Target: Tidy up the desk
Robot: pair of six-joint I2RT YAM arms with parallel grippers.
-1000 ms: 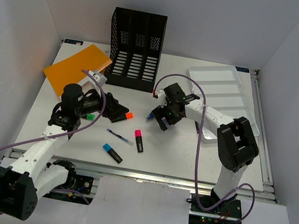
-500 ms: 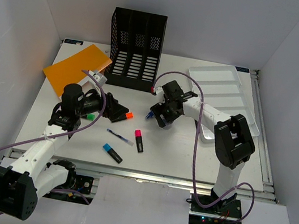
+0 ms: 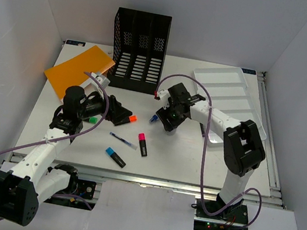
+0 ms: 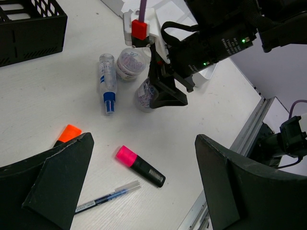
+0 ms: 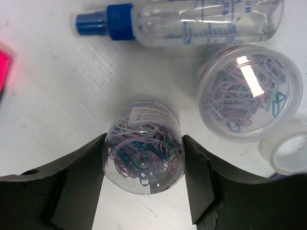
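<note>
Step in hand, as we read it: picking up a tub of paper clips. The right gripper is clamped on it, one finger pressed to each side. That puts the work mid-desk, at 5 o'clock from the black file rack.

Around the tub in the right wrist view:
- second tub at 2 o'clock
- spray bottle at 12
- tape roll at 3

Next move, our guess: lift straight up clear of the second tub, then carry to the white tray, at 2 o'clock in the top view.

The left gripper is spread wide and holds nothing, roughly above the orange highlighter.

Hard to read:
- We can't tell if the tub is off the surface, or if its lid is on.
- The top view hides the tub under the gripper.
- The tape roll is cut off by the frame.
- The orange highlighter is partly behind a left finger.
</note>
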